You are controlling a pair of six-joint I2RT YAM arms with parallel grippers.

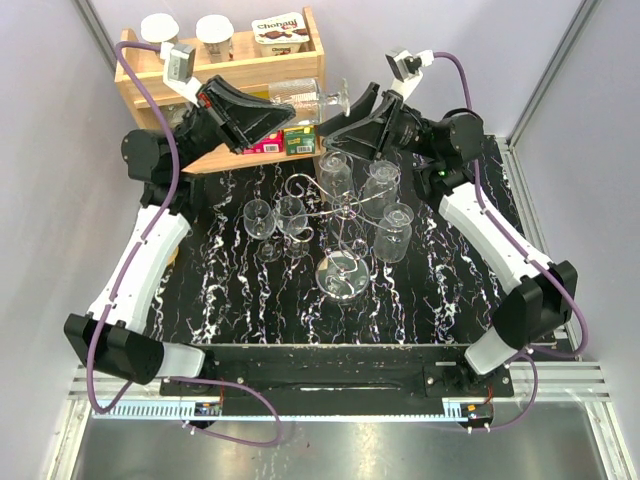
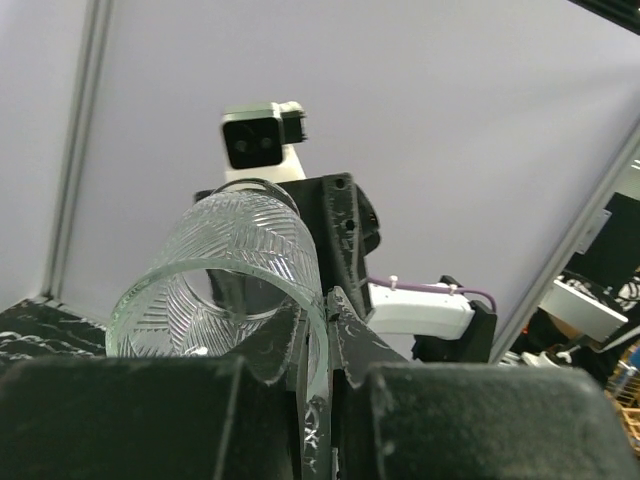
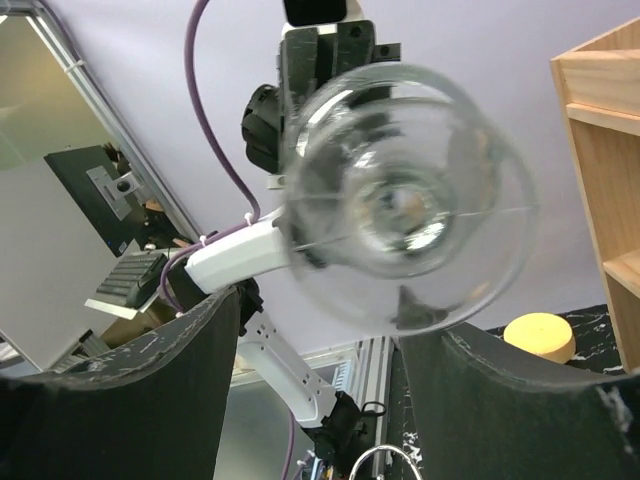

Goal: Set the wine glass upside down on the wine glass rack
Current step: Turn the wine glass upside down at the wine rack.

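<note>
Left gripper [image 2: 315, 325] is pinching the wine glass [image 2: 225, 265] by its rim, right gripper [image 3: 325, 330] part open beside the foot [image 3: 405, 215]; an off-centre squeeze risks twisting it loose.

Wine glass [image 1: 308, 99] between left pincer [image 1: 288, 108] and right pincer [image 1: 336, 118], rack [image 1: 338, 215] in front, shelf [image 1: 245, 62] behind.

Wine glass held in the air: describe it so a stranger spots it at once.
Find the wooden shelf at the far edge of the table. Just before it, the wine glass lies sideways in the air, rim pinched by the left hand. The other glasses cluster around the wire rack.
</note>
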